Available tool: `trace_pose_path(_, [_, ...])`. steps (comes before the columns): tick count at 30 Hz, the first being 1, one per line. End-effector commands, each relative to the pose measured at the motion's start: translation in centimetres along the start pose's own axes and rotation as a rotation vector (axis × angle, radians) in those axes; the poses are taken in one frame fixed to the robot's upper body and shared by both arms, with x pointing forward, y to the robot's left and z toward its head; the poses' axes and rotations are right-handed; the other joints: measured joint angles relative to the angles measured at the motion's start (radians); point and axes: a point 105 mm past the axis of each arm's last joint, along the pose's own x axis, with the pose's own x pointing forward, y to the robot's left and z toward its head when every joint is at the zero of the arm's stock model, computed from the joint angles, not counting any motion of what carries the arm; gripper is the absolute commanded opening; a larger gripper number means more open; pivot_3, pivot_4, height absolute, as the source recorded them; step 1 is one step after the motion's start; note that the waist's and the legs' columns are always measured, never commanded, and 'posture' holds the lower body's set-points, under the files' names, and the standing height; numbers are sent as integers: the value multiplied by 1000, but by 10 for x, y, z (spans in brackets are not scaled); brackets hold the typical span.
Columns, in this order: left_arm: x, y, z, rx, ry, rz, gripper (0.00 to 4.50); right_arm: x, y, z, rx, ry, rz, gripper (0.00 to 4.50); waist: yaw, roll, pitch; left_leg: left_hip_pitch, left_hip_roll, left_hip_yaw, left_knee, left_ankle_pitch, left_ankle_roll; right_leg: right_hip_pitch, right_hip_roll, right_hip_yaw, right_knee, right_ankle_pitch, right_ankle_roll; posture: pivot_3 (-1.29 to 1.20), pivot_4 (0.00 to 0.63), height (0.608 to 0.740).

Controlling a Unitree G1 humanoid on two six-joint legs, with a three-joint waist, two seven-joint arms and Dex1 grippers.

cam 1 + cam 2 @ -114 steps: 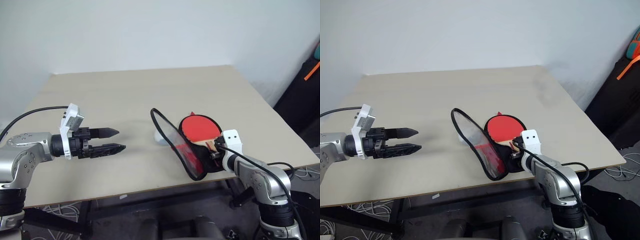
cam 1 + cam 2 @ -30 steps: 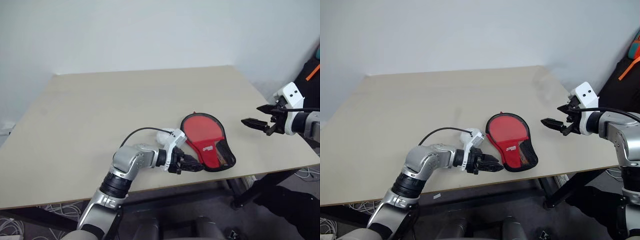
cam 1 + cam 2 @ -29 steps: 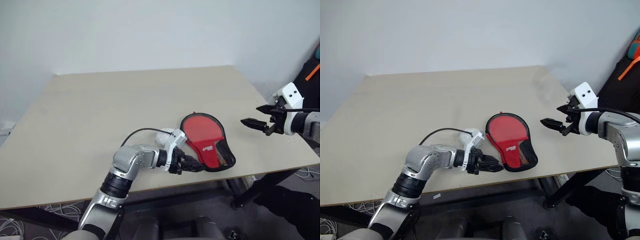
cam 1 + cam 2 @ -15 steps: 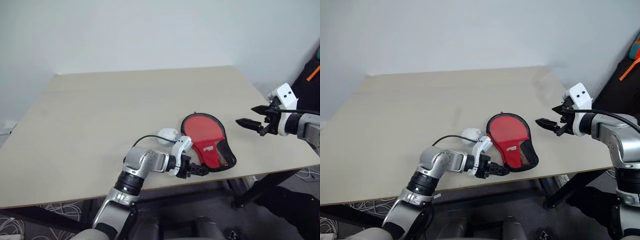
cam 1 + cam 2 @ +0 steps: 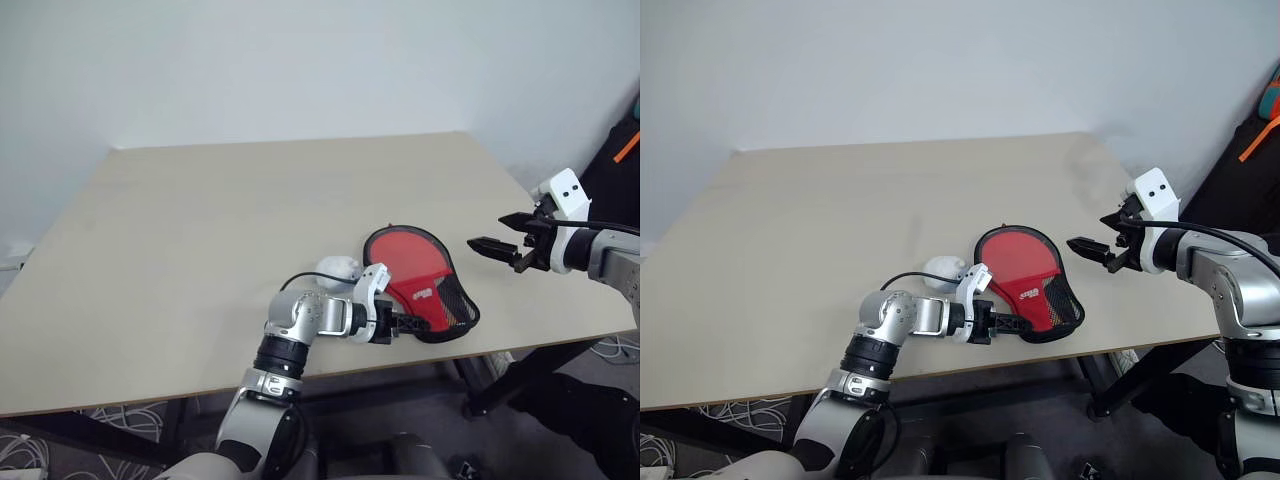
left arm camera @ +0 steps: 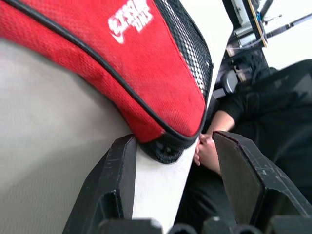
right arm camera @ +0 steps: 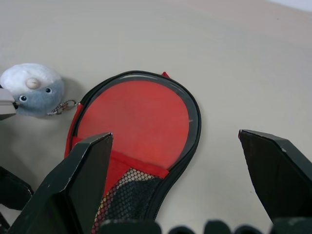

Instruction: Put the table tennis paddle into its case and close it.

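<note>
The case (image 5: 415, 275) lies flat on the table near its front right edge, lid down, red with a white logo and a black mesh end (image 7: 129, 197). The table tennis paddle shows through the clear lid. My left gripper (image 5: 405, 325) is low at the case's narrow end on its left side. Its fingers are open, and the case's zipped black corner (image 6: 168, 146) sits between them. My right gripper (image 5: 490, 232) hovers open to the right of the case, pointing toward it, with nothing between its fingers.
A small white plush toy (image 5: 338, 268) on a keychain lies just left of the case's round end. The table's front edge (image 5: 330, 365) runs close under my left gripper. A person's hand (image 6: 207, 153) and dark clothing show beyond that edge.
The case's lid, raised earlier with the paddle showing, now lies shut. Over the last second my left gripper slid right along the front edge to the case's narrow end and rolled. The right gripper has risen and opened since the lid was up.
</note>
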Motion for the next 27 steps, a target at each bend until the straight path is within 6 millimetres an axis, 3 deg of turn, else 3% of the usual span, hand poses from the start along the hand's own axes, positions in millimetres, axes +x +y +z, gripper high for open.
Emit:
trace_pose_path(1, [-3, 7, 6, -22, -7, 67, 2578, -6, -1, 15, -28, -53, -13, 4500, 0, 0, 0, 0, 0, 0, 0, 0, 0, 0, 0, 0, 0, 0, 0, 0, 0, 740])
trace_pose_path(18, [-3, 13, 0, -144, 25, 85, 2578, -4, -2, 14, -29, -56, -9, 4500, -3, -1, 0, 1, 1, 0, -1, 0, 0, 0, 1, 0, 0, 0, 0, 0, 0, 740])
trace_pose_path(21, [-3, 17, -1, -158, 28, 95, 1924, -4, -1, 15, -31, -57, -5, 4500, -3, -1, -1, 1, 1, 0, -1, 0, 0, 0, 1, 0, 0, 0, 0, 0, 0, 740])
trace_pose_path(26, [-3, 20, -3, -177, 29, 107, 83, -3, 1, 16, -37, -59, 5, 4500, -3, 0, -1, 1, 1, 0, -1, 0, 0, 0, 1, 0, 0, 0, 0, 0, 0, 740])
trace_pose_path(27, [-3, 20, -3, -178, 29, 108, 31, -3, 1, 16, -37, -59, 6, 4500, -3, 0, -1, 1, 1, 0, -1, 0, 0, 0, 1, 0, 0, 0, 0, 0, 0, 740])
